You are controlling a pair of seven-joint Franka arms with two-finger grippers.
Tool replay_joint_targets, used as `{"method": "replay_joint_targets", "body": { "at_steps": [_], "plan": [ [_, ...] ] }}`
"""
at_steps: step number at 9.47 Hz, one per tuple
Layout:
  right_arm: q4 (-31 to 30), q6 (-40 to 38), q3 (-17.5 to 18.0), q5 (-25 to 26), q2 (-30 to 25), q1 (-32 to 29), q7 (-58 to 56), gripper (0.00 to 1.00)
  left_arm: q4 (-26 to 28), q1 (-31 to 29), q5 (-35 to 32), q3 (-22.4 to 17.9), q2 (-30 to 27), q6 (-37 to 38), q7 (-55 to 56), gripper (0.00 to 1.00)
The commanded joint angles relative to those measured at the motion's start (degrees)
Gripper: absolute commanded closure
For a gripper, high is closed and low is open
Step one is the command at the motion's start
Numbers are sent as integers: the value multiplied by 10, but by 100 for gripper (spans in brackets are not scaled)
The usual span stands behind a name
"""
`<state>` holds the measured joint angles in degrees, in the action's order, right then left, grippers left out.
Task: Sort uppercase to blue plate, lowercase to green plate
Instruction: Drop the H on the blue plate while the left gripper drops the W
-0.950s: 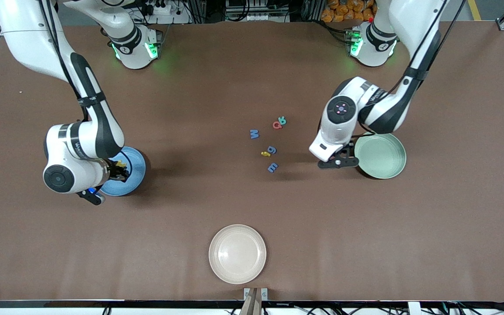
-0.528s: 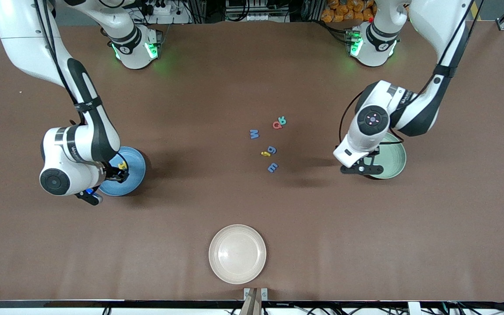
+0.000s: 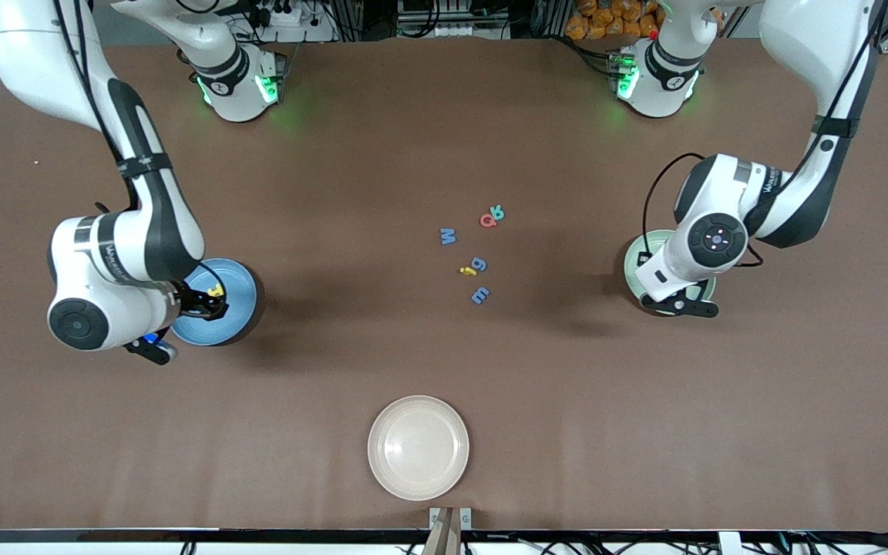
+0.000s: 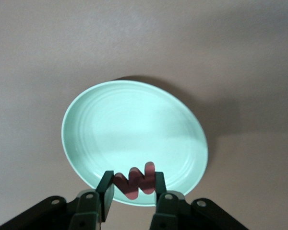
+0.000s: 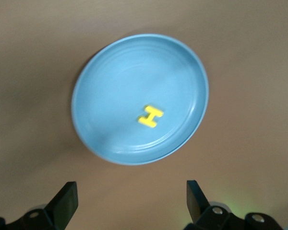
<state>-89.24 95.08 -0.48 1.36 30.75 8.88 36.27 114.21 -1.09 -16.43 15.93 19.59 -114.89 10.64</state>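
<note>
In the left wrist view my left gripper [image 4: 133, 191] is shut on a red lowercase w [image 4: 134, 184], held over the rim of the green plate [image 4: 129, 129]. From the front, that gripper [image 3: 679, 307] hangs over the green plate [image 3: 633, 266] at its edge. My right gripper [image 5: 130, 199] is open and holds nothing. It stands beside the blue plate [image 5: 110, 81], where a yellow H [image 5: 150, 116] lies flat. At mid-table lie a blue M [image 3: 448, 236], red Q [image 3: 488, 220], teal R [image 3: 497, 211], yellow i [image 3: 468, 270], blue g [image 3: 480, 265] and blue m [image 3: 480, 294].
A cream plate [image 3: 418, 447] sits near the table edge closest to the front camera, with nothing in it. The blue plate [image 3: 232, 308] lies toward the right arm's end of the table, with the right gripper [image 3: 201, 303] over its rim.
My right gripper has opened and let go of the yellow H, which now lies in the blue plate. My left arm has carried the red w from beside the green plate to over it.
</note>
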Motion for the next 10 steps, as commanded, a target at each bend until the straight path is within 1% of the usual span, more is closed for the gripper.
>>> {"method": "replay_joint_targets", "body": {
  "at_steps": [1,2,3,4,6,7,8,9,10],
  "plan": [
    [10,-12,20,0,-12,32,3,0,2,-12,11,3,0,11,-32,100],
    [15,-23,57,-1,-26,32,-1,0,4,-12,10,3,1,11,-33,97],
    [15,-26,108,0,-39,35,6,0,7,-12,9,2,2,11,-33,31],
    [14,-24,147,0,-41,37,15,0,8,-10,5,2,6,11,-33,0],
    [0,-19,215,0,-48,37,73,0,8,-10,5,3,7,13,-31,0],
    [-11,4,238,2,-48,50,84,0,3,-8,8,4,7,13,-24,0],
    [-25,31,239,9,-48,93,93,0,-2,-7,15,5,7,13,-19,0],
    [-40,62,239,9,-48,116,129,0,-8,-6,35,5,7,13,-6,0],
    [-60,134,238,14,-46,161,165,0,-14,-4,57,6,5,13,13,0]
  ]
}}
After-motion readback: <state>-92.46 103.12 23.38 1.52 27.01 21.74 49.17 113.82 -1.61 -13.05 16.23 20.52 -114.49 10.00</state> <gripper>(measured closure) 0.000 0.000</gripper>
